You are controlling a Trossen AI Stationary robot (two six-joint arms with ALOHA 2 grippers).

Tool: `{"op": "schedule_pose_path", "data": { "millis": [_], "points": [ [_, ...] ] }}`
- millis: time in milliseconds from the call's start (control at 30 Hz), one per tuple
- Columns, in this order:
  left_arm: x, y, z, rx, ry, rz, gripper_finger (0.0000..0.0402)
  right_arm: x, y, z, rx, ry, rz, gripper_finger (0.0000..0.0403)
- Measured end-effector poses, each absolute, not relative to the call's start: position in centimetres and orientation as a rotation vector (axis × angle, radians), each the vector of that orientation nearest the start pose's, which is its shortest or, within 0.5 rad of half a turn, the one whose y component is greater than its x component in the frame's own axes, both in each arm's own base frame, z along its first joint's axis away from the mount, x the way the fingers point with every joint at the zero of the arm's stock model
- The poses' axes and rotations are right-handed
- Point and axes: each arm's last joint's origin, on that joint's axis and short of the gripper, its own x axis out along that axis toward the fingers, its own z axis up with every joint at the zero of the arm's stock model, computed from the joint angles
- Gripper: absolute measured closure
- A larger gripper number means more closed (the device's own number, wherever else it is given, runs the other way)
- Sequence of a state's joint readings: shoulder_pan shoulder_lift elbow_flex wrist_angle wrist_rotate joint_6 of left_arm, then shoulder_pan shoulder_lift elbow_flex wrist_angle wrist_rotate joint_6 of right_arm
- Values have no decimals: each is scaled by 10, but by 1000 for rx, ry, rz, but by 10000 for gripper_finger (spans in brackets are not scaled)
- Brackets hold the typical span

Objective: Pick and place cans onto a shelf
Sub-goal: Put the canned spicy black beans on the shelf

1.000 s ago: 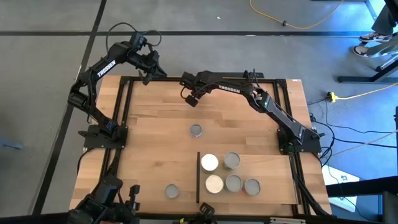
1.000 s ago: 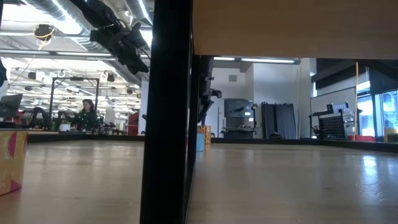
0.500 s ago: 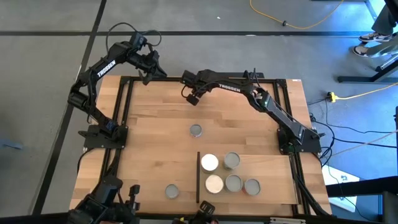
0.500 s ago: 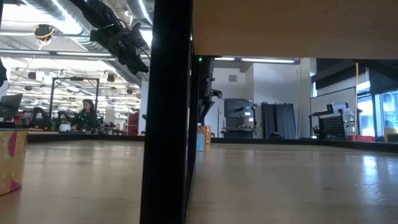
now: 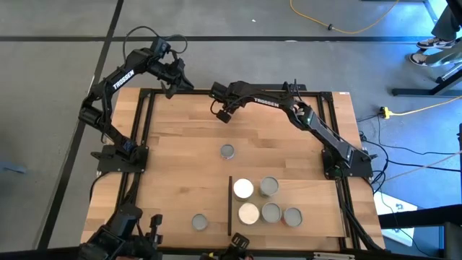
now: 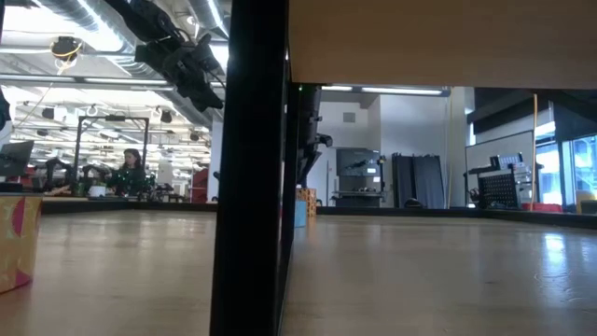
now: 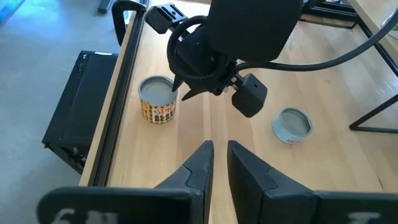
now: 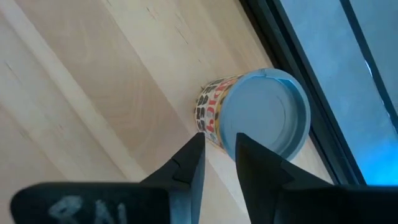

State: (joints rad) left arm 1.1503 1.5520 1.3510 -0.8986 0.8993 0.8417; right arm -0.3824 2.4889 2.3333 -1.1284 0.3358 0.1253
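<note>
Orange-labelled can [image 8: 245, 121] sits right at my bench's [image 5: 180, 166] twelve o'clock rim; my right fingers [image 8: 217, 158], barely parted and empty, could nudge it off.

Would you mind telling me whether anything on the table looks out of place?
Nothing stands out. Five cans stand upright on the shelf; three more stand upright on the tabletop: one mid-table, one beside the shelf's dark strip, one by the far frame below the right claw.
</note>
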Motion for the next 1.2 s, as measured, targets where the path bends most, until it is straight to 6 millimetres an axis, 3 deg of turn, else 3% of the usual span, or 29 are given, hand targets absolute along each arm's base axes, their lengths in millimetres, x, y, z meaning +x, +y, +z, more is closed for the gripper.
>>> {"op": "schedule_pose_path", "data": {
  "millis": [200,667,967,1200],
  "points": [
    [146,270,301,-126,592,-27,363,466,-199,190,91,1310,-699,317],
    [146,270,301,-124,591,-26,363,467,-198,190,100,1304,-692,398],
    [146,270,301,-123,591,-26,363,470,-199,191,85,1271,-662,393],
    [146,270,301,-123,591,-26,363,470,-199,191,72,1281,-642,347]
  ]
}}
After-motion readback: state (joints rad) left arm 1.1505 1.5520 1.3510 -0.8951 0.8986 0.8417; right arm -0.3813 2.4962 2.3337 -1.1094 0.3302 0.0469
